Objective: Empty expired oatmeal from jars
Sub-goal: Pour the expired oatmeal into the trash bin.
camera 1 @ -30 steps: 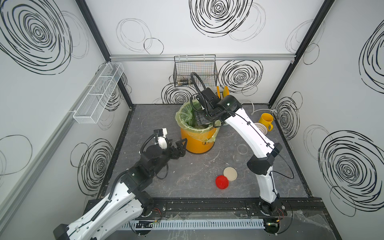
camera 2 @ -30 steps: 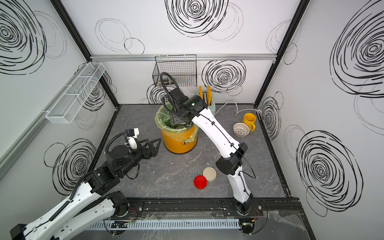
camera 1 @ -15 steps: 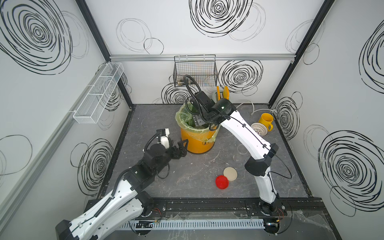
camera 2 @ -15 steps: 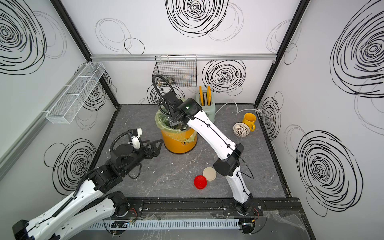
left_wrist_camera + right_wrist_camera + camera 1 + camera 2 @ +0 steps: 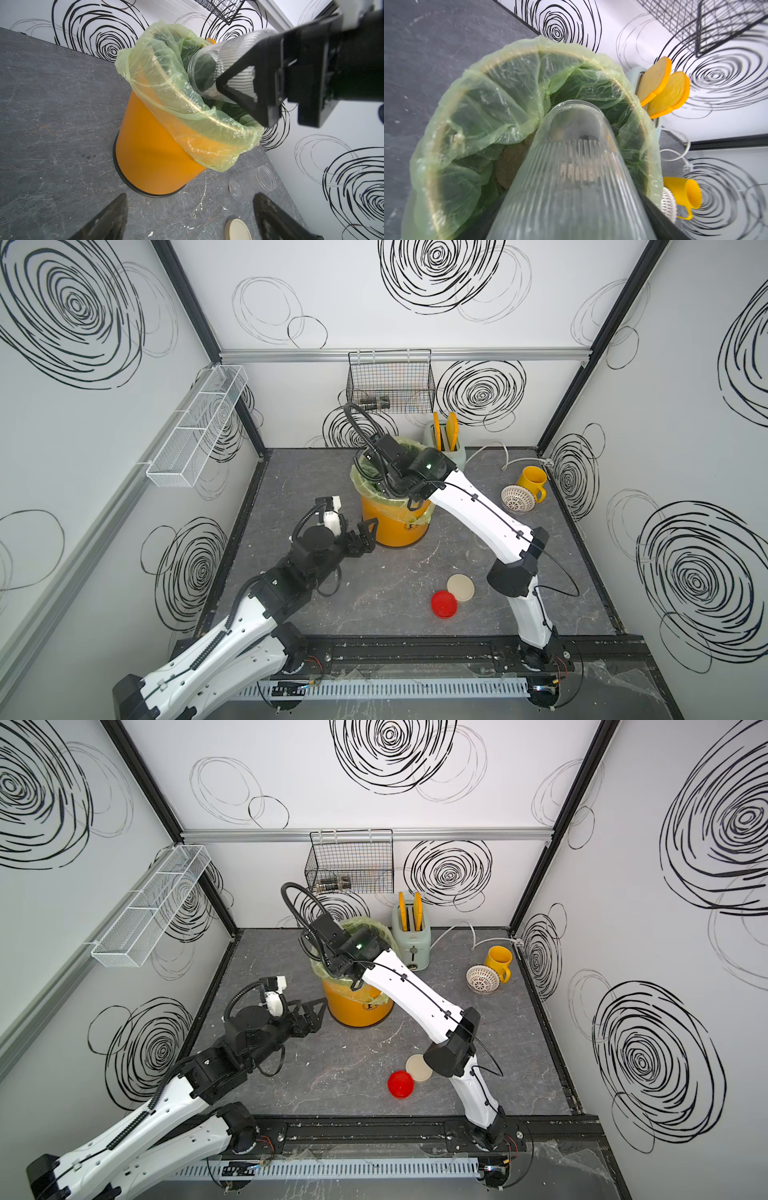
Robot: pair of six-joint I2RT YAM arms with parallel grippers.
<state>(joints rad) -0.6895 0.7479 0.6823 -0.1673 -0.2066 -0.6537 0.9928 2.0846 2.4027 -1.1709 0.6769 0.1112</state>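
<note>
Left of centre in both top views, the left gripper (image 5: 366, 533) is hovering with jaws spread wide and empty, just beside the orange bucket (image 5: 395, 531). Over its green liner (image 5: 365, 472) the right gripper (image 5: 232, 79) is clamping a ribbed clear jar (image 5: 202, 70), tilting it mouth-down. The arm is hiding that jar from above, and only the wrist views are showing it. Oatmeal (image 5: 508, 164) is lying inside the liner. The left wrist view is showing a second jar (image 5: 265, 178) standing on the counter (image 5: 52, 104). Lower right of centre, the red lid (image 5: 444, 604) and cream lid (image 5: 460, 588) are sitting side by side.
</note>
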